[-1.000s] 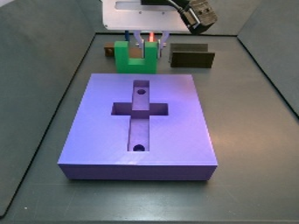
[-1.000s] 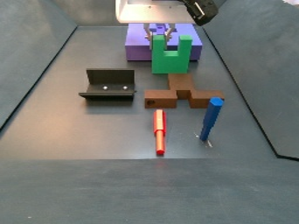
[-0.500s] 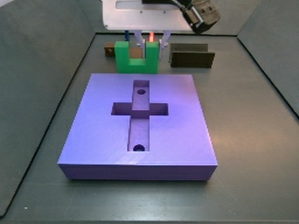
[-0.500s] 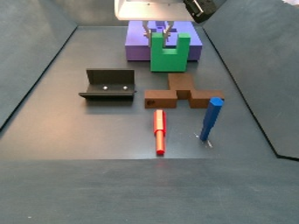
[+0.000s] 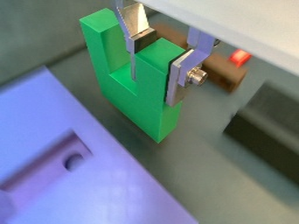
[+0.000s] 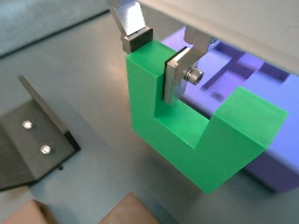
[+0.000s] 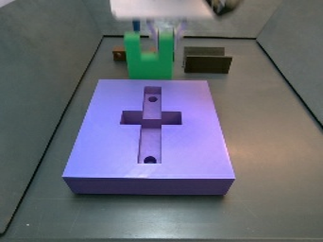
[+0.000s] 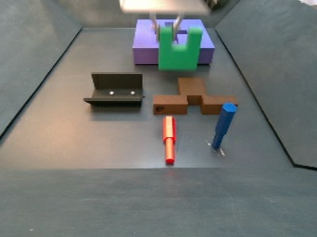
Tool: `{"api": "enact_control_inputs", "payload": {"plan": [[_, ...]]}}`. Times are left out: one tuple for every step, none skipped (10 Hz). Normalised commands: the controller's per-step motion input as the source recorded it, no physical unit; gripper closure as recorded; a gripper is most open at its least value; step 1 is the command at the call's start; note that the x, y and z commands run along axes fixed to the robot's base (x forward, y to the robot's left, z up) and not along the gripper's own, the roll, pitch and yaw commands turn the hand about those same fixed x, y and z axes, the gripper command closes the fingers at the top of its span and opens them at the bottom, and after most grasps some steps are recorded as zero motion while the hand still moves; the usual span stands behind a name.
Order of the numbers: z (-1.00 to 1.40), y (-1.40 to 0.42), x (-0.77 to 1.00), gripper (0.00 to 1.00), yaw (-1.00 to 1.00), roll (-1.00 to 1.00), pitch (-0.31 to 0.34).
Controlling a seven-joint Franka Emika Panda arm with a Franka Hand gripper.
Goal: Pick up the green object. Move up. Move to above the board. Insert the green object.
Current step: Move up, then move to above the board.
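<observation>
The green object (image 7: 149, 57) is a bright green U-shaped block, held off the floor just behind the board (image 7: 190, 142); it also shows in a side view (image 8: 180, 51). My gripper (image 7: 159, 38) is shut on one of its prongs. In both wrist views one finger sits in the notch and the other on the prong's outer face (image 5: 155, 74) (image 6: 158, 61). The board is a purple slab with a cross-shaped recess and two round holes, and lies below and beside the block (image 5: 70, 166) (image 6: 251, 70).
The fixture, a black L-shaped bracket (image 7: 209, 61), stands behind the board. A brown T-shaped piece (image 8: 192, 98), a red stick (image 8: 170, 139) and a blue peg (image 8: 221, 126) lie on the floor away from the board.
My gripper has risen with the green object in it; the block now hangs higher above the floor. Nothing else has moved.
</observation>
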Motion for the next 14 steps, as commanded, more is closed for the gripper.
{"api": "enact_control_inputs", "payload": {"plan": [[0.27, -0.02, -0.01, 1.0, -0.02, -0.04, 0.031], [1.4, 0.0, 0.0, 1.0, 0.0, 0.0, 0.0], [1.4, 0.0, -0.02, 1.0, 0.0, 0.0, 0.029], [1.4, 0.0, -0.05, 1.0, 0.0, -0.02, 0.032], [1.4, 0.0, 0.0, 1.0, -0.01, -0.05, 0.017], [1.4, 0.0, 0.06, 1.0, -0.01, -0.04, 0.074], [0.8, 0.0, 0.03, 1.0, -0.01, -0.04, 0.096], [0.25, 0.01, 0.02, 1.0, -0.01, -0.04, 0.073], [0.35, -1.4, -0.13, 1.0, -0.17, 0.07, 0.34], [0.34, -1.4, -0.14, 1.0, -0.15, 0.1, 0.334], [0.35, -1.4, -0.12, 1.0, -0.08, 0.15, 0.295], [0.34, -1.4, -0.06, 1.0, -0.04, 0.08, 0.221], [0.18, -0.74, 0.01, 1.0, -0.01, 0.06, 0.178], [0.09, -0.35, 0.05, 1.0, -0.01, 0.05, 0.155]]}}
